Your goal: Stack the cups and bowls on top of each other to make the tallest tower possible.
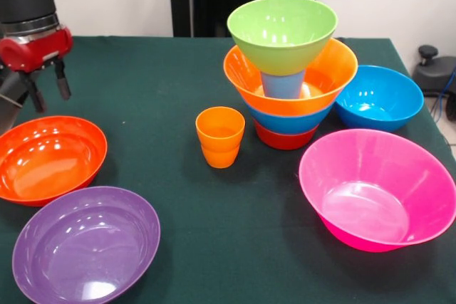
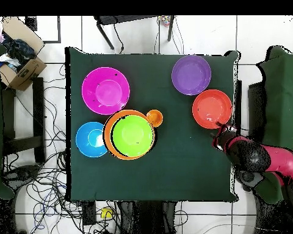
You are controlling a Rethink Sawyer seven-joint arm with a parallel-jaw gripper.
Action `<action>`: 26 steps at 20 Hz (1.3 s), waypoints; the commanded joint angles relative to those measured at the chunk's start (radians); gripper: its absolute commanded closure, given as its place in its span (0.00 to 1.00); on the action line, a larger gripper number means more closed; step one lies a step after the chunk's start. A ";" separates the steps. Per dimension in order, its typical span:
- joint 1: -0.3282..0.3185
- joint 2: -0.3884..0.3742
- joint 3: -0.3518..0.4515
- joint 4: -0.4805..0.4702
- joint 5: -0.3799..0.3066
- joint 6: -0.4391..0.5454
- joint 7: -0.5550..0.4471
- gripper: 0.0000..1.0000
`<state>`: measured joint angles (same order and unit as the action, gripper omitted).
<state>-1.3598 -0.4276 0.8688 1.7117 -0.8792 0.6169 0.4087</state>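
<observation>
The tower (image 1: 288, 83) stands at the table's middle back: a red-orange bowl (image 1: 283, 138) at the bottom, a blue bowl (image 1: 288, 122), an orange bowl (image 1: 335, 69), a light blue cup (image 1: 283, 85) upside down, and a lime green bowl (image 1: 283, 32) on top. From overhead the lime bowl (image 2: 132, 135) hides most of it. An orange cup stands beside the tower, seen overhead too (image 2: 154, 117). My gripper (image 1: 47, 87) hangs open and empty above the far rim of a red-orange bowl (image 1: 50, 158), at the table's edge overhead (image 2: 222, 131).
A purple bowl (image 1: 85, 245) sits at the front left, a large pink bowl (image 1: 377, 189) at the front right, a blue bowl (image 1: 379, 97) right of the tower. Overhead: purple bowl (image 2: 191, 75), pink bowl (image 2: 105, 91), blue bowl (image 2: 90, 139), red-orange bowl (image 2: 211, 108).
</observation>
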 commanded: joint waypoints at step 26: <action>0.006 0.200 0.008 -0.057 -0.142 -0.022 -0.352 0.00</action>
<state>-1.3665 -0.2965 0.8812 1.7126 -0.9548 0.6164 0.2779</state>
